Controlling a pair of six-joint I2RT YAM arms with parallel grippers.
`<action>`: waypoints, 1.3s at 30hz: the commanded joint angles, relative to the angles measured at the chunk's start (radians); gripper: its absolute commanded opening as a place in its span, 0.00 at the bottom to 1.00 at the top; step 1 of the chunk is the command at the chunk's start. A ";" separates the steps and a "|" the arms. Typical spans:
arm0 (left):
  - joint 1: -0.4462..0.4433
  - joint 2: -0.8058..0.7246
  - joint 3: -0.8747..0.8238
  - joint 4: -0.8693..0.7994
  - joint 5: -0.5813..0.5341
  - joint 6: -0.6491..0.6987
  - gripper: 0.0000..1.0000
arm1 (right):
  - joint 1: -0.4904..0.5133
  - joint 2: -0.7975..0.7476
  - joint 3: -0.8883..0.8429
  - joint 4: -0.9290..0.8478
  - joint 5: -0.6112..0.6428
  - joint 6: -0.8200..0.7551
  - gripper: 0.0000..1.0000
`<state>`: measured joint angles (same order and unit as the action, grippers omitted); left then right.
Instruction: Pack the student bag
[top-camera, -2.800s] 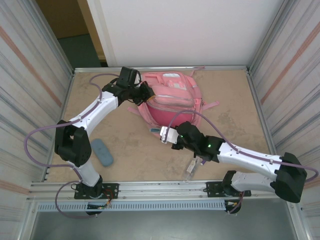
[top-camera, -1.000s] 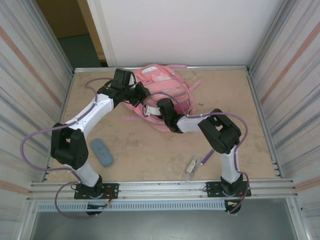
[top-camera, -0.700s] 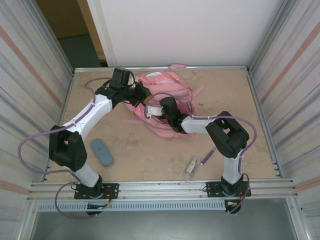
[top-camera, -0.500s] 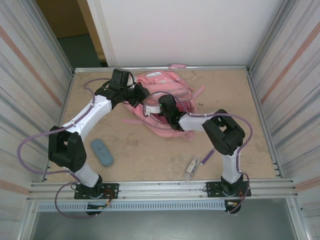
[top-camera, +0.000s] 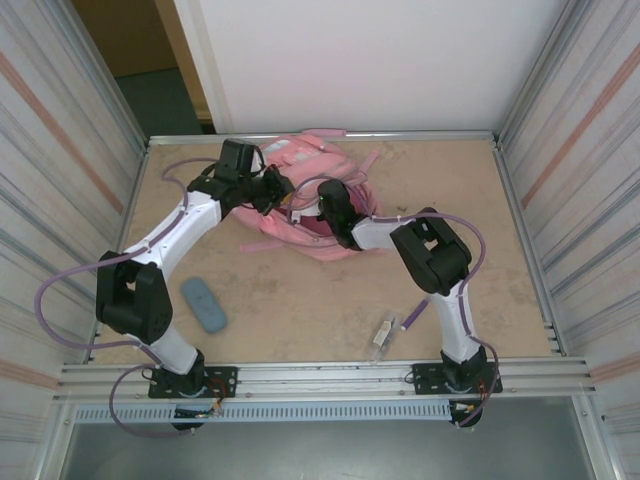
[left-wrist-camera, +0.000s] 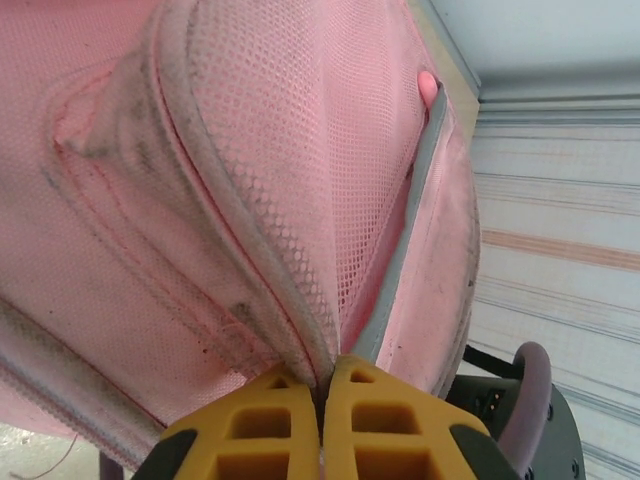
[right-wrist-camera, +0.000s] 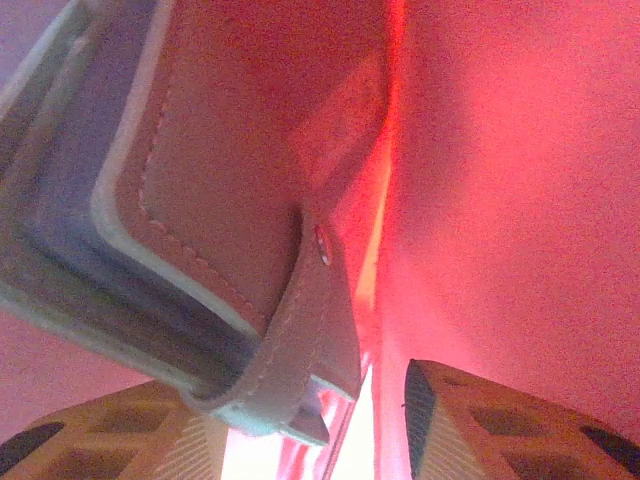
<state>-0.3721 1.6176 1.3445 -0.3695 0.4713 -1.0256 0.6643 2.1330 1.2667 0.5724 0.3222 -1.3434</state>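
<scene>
step: case (right-wrist-camera: 215, 190) going into bag (top-camera: 300, 228) | left gripper (left-wrist-camera: 322, 405) pinches bag rim | right gripper (right-wrist-camera: 300, 425) spread inside | next: back out without snagging

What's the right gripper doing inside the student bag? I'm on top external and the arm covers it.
Observer: On the right wrist view, the right gripper is open inside the student bag, with a lit gap between a stitched case and one finger.
Operator: What case?
Observer: It has a strap and lies against the pink lining, just ahead of the gripper.
Operator: And the other arm?
Observer: The left gripper is shut on the bag's mesh edge, pinching it.
</scene>
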 joint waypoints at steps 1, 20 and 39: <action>-0.016 -0.076 -0.001 0.027 0.167 0.044 0.00 | -0.019 -0.086 -0.063 -0.095 -0.036 0.067 0.48; 0.075 0.000 0.027 -0.076 0.154 0.319 0.03 | -0.037 -0.717 -0.474 -0.523 -0.491 0.738 0.51; -0.355 -0.013 0.003 -0.084 -0.486 1.428 0.63 | -0.401 -1.220 -0.552 -0.809 -0.326 1.668 0.67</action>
<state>-0.6781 1.5570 1.3422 -0.4629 0.1658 0.1387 0.3119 0.8944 0.6548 -0.0845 -0.1196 0.1074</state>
